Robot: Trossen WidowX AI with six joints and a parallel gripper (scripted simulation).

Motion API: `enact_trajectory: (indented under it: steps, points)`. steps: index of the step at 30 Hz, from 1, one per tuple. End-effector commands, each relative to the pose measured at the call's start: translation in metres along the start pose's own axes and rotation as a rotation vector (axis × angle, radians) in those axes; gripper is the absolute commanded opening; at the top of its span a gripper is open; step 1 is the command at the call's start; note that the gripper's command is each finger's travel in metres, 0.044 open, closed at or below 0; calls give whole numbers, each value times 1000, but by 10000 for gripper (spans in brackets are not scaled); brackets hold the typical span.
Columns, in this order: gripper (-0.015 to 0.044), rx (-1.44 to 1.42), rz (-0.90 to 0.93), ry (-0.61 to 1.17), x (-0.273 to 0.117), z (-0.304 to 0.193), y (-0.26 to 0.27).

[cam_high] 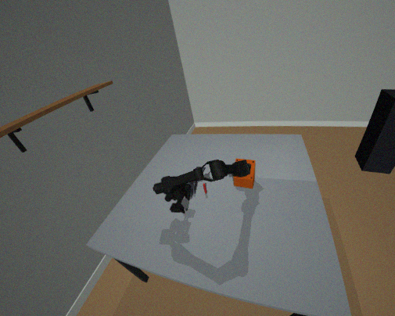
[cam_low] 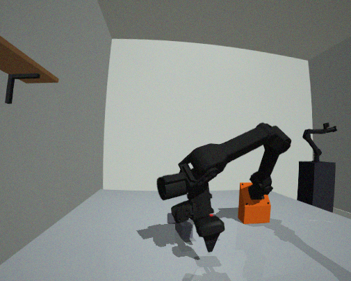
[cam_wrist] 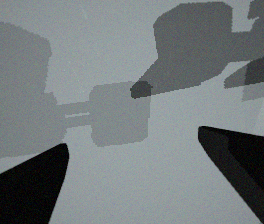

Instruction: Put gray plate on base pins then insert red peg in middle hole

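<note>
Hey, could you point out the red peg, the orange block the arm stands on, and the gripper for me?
Red peg (cam_high: pixel 205 188) (cam_low: pixel 211 215): top view, its side; exterior view, the small bit showing.
Orange block (cam_high: pixel 243 182) (cam_low: pixel 257 214): top and exterior views, its front face.
Gripper (cam_wrist: pixel 135 141): wrist view, midway between its fingertips.

red peg (cam_high: pixel 205 188) (cam_low: pixel 211 215) upright beside arm (cam_high: pixel 182 179) (cam_low: pixel 245 140), blocking passage
</note>
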State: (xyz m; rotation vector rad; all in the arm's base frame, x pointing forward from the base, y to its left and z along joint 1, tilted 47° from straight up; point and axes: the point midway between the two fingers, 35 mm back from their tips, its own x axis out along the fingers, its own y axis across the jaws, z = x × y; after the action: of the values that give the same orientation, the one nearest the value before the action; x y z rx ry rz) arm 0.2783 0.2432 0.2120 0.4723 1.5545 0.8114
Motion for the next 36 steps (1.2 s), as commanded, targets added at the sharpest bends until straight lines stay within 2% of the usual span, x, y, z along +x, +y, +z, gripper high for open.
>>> enact_trajectory:
  steps: [1,9,11,24,29,36]
  points:
    - [440,437,-10,-43,-25,15,-65]
    - [440,1305,83,-130,-82,10,-179]
    - [440,1444,110,-137,-91,5,-195]
    - [440,1462,114,-139,-90,5,-197]
    - [440,1461,116,-138,-32,16,-197]
    - [440,1461,117,-137,-19,17,-196]
